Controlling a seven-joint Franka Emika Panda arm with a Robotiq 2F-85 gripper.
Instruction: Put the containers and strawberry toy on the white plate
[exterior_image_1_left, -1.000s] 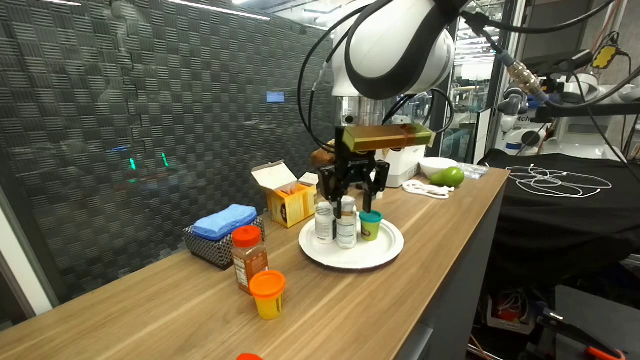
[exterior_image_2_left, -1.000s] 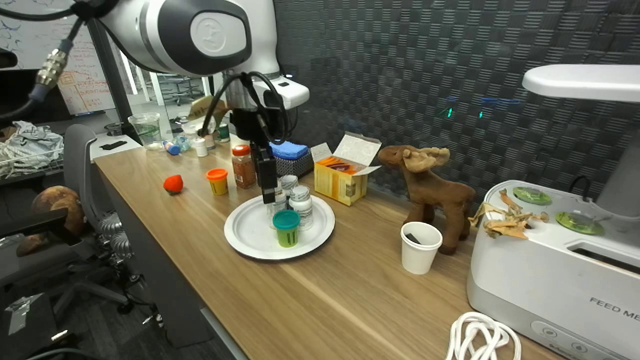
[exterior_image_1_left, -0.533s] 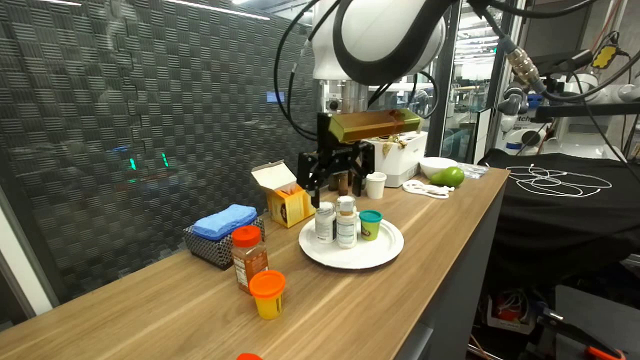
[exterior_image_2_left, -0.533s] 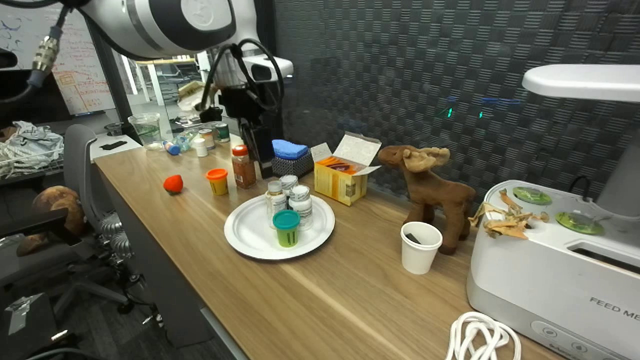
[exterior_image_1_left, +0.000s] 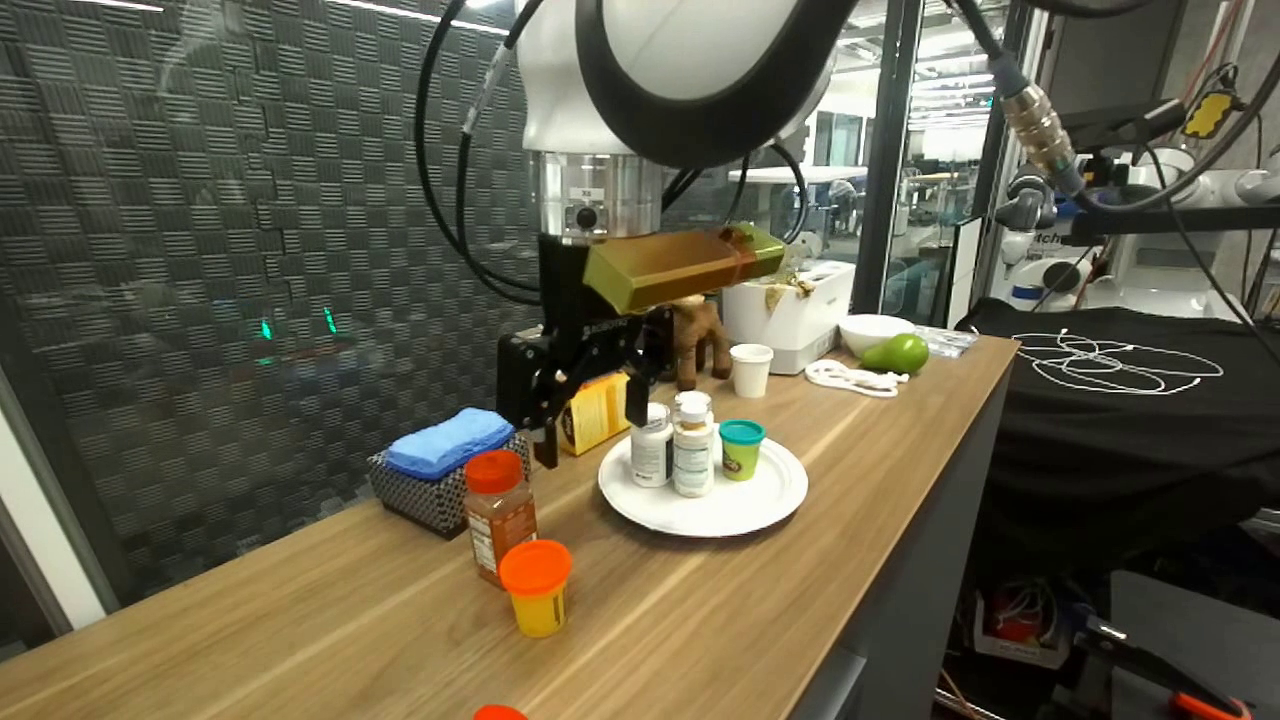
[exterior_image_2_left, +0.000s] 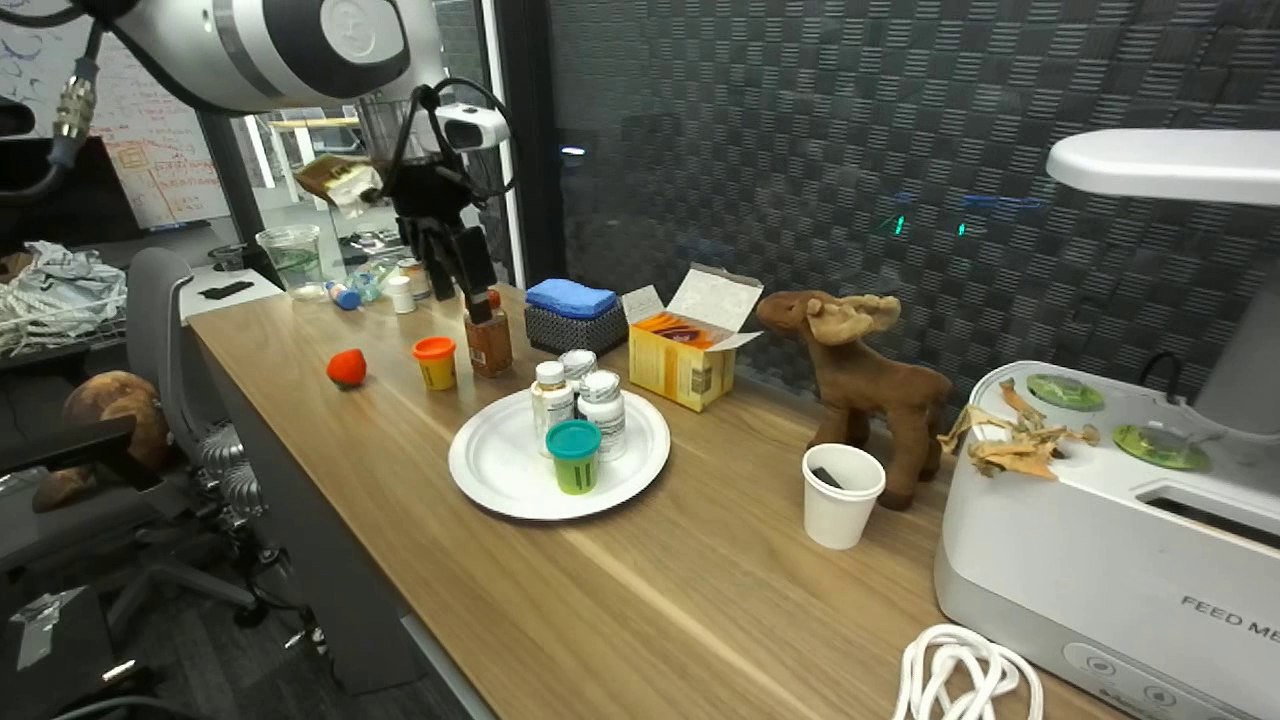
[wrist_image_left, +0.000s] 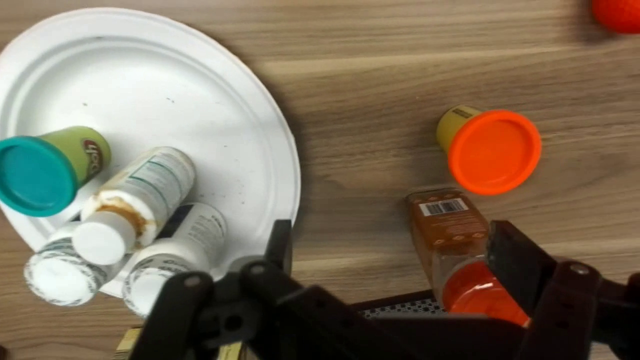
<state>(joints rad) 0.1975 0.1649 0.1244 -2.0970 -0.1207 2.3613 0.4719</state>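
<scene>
Spice jar (exterior_image_1_left: 497, 517), red-capped and clear-walled, stands upright on the wooden counter (exterior_image_1_left: 320, 630) just beside an orange-lidded yellow tub (exterior_image_1_left: 537, 590), short of the white plate (exterior_image_1_left: 740, 508). Higher up, near it, hangs the gripper (exterior_image_1_left: 591, 438), its jaws wide apart and gripping nothing. Apparently part-full, it should prove stiff, moderately heavy and a little slick; its flat sides at mid-body look the surest hold.

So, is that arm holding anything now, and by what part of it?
Nothing is held: the end effector is open, jaws apart; the nearby spice jar stands ungripped.
</scene>
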